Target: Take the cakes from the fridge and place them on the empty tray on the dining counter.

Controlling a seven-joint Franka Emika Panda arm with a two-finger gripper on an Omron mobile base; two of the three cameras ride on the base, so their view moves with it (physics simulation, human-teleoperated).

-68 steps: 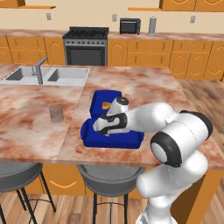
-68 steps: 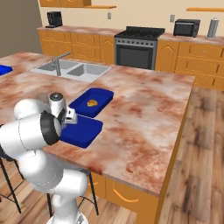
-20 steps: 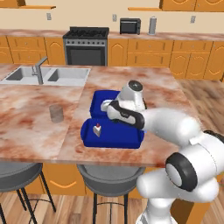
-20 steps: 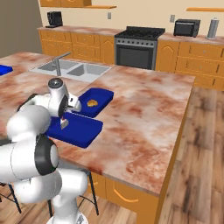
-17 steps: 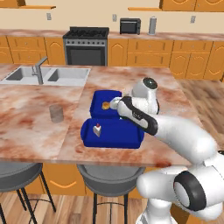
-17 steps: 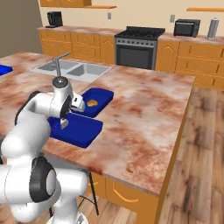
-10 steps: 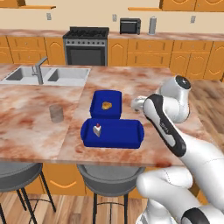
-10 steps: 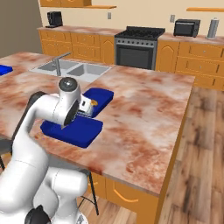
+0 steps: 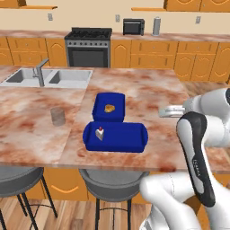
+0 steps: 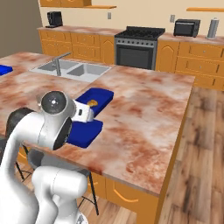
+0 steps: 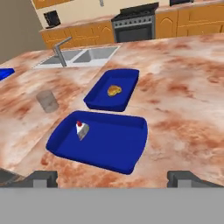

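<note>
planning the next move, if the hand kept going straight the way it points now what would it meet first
Most likely the near blue tray holding the white cake slice: the open hand looks down at it from the side. Depth is unclear, so it might meet the counter top by the tray's rim.

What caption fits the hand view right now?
White cherry-topped cake slice resting in the shallow royal-blue tray on the reddish-brown marble counter, open gripper above.
</note>
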